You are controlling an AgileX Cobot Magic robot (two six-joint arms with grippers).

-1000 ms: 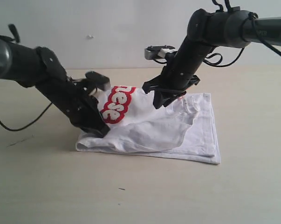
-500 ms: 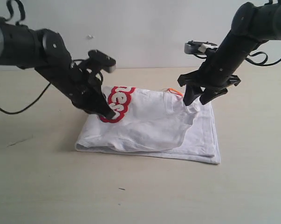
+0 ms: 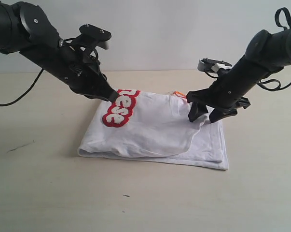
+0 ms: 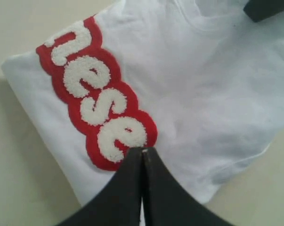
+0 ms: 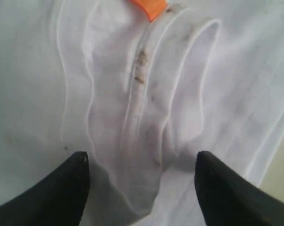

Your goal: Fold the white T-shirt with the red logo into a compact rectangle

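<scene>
Exterior view | white T-shirt [image 3: 155,135] long axis left-right | left gripper [image 3: 114,96] closed | right gripper [image 3: 203,118] spread

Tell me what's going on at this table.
Two robot arms are folding a white T-shirt on the table. The shirt lies in a rough rectangle, with its top layer rumpled and part of the red logo showing. The left gripper is shut at the logo end, with no cloth visible between its jaws. The right gripper is open over the collar, near the orange tag, and holds nothing.
</scene>
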